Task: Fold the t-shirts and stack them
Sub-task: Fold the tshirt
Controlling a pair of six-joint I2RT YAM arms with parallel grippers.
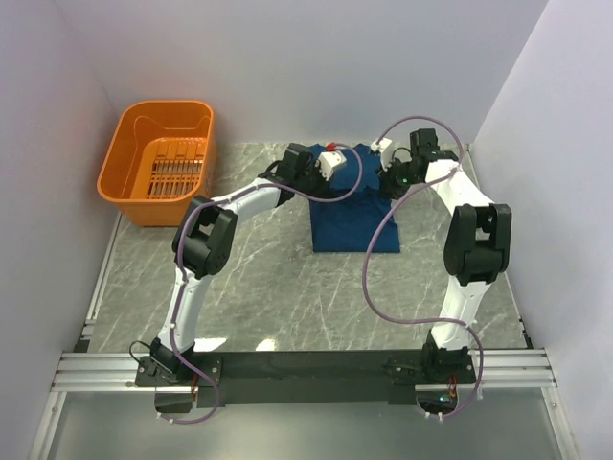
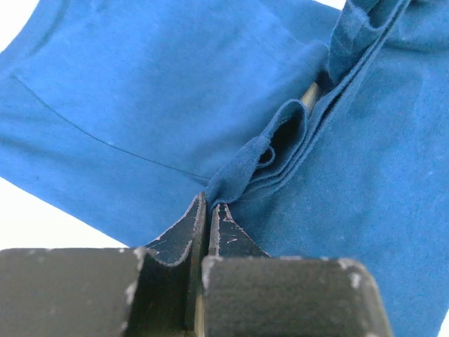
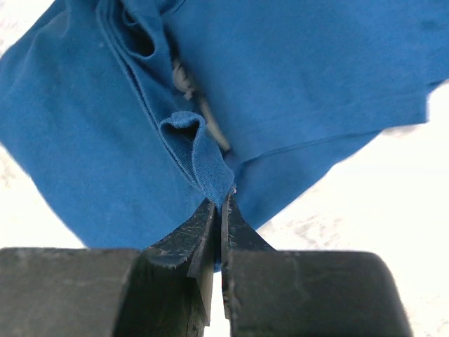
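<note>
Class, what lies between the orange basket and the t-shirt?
Between basket and t-shirt, only the left arm crosses, above bare table; the top view shows it.

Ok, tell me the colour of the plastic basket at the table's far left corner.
The basket is orange all over; the top external view shows it best.

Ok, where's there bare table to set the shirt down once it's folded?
Bare table lies between the shirt and the arm bases, and between basket and shirt. The far edge is crowded: the shirt lies there, and left gripper and right gripper pinch it around its middle.
</note>
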